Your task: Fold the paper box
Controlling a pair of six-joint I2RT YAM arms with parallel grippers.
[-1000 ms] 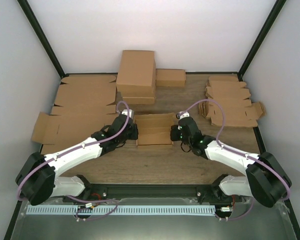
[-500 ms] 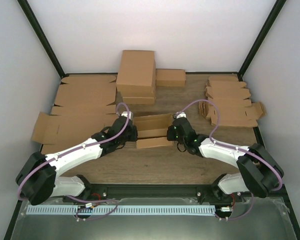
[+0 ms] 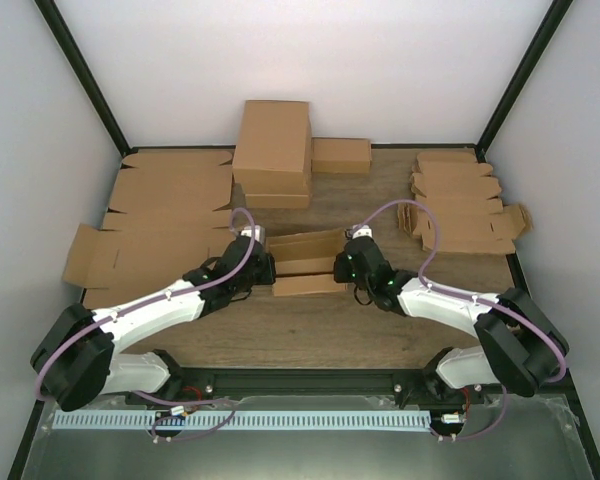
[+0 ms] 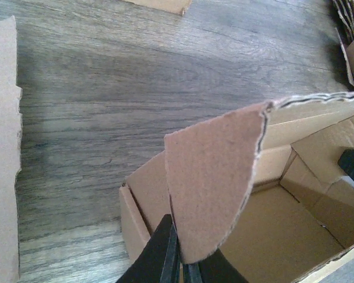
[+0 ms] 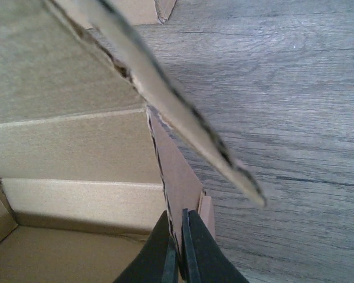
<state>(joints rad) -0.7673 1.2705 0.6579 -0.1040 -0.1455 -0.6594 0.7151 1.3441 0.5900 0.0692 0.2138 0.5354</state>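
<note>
The paper box [image 3: 306,263], small and plain brown, lies half formed on the wooden table between my two arms, its lid panel tilted up. My left gripper [image 3: 265,268] is at its left end, shut on the rounded side flap [image 4: 215,177]; the left gripper [image 4: 186,266] pinches that flap's lower edge. My right gripper [image 3: 346,268] is at the box's right end. The right gripper [image 5: 180,247] is shut on the thin right side flap [image 5: 177,177], with the open box interior [image 5: 59,147] to its left.
A large closed brown carton [image 3: 272,150] and a smaller box [image 3: 341,155] stand at the back. Big flat cardboard sheets [image 3: 160,215] cover the left side. A stack of small die-cut blanks [image 3: 465,210] lies at the back right. Grey walls enclose the table.
Over the last second the right gripper moved slightly left with the box's right end, and the box's panels tilted and narrowed. Since half a second ago almost nothing moved.
</note>
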